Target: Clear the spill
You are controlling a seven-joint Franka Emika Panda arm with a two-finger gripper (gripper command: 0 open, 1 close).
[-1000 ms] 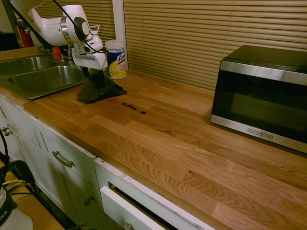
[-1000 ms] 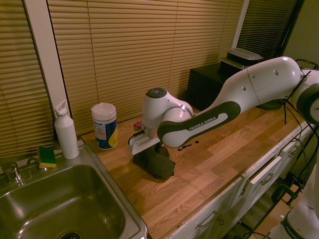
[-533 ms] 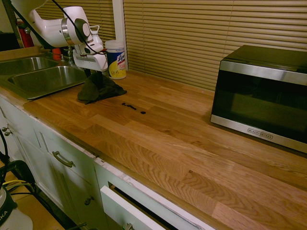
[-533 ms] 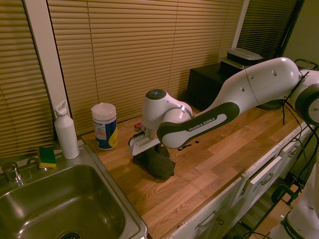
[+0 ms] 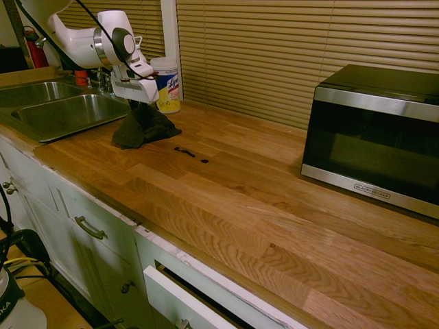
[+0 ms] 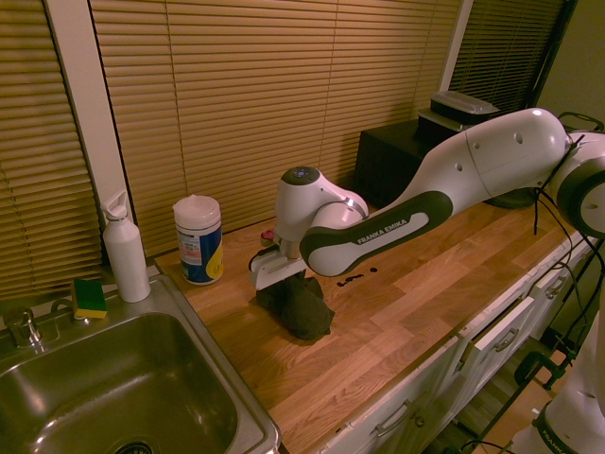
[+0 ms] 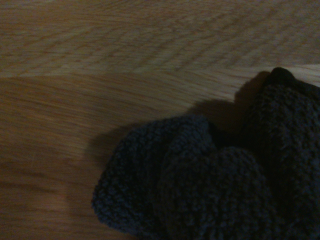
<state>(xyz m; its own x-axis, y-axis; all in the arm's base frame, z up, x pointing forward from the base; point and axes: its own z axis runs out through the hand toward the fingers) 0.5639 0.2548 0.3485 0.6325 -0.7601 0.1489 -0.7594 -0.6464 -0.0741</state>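
Dark cloth (image 5: 143, 125) bunched under fingers (image 5: 139, 105), beside spill (image 5: 185, 151).

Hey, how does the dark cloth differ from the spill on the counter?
The cloth is a large bunched heap; the spill is only a thin streak with a few small drops. The cloth stands up off the wooden counter in folds under the tool; the spill lies flat. The cloth sits nearer the sink, while the spill lies apart from it, toward the microwave. Both are near-black.

The arm (image 6: 473, 175) slopes downward, wrist bent so the tool (image 5: 139, 104) points straight down, fingers hidden.
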